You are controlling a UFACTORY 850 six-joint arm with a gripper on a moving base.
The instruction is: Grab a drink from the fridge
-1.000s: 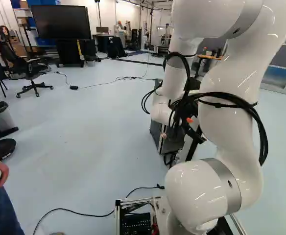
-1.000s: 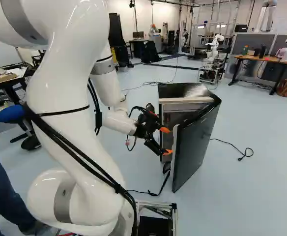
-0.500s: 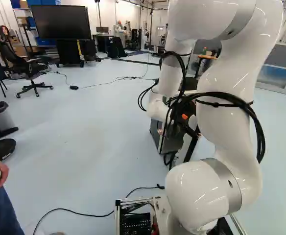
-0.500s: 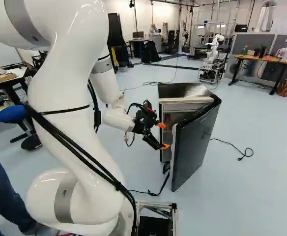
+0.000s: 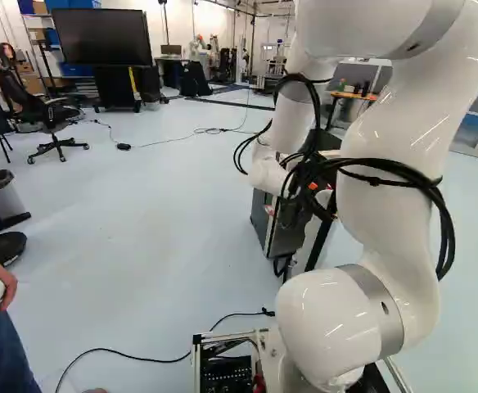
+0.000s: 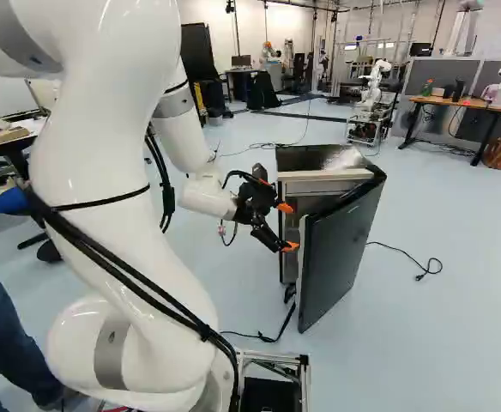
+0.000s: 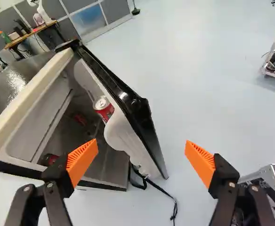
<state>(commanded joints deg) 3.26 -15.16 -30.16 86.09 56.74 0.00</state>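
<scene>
Ahead of the fingers (image 7: 82, 161), red soda can (image 7: 103, 109) sits in open fridge door (image 6: 341, 249). Fingers wide apart, empty, likely to straddle it.

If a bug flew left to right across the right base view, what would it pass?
Round blue seat → black gripper with orange pads → open black fridge door → black cable's plug → brown bag.
</scene>
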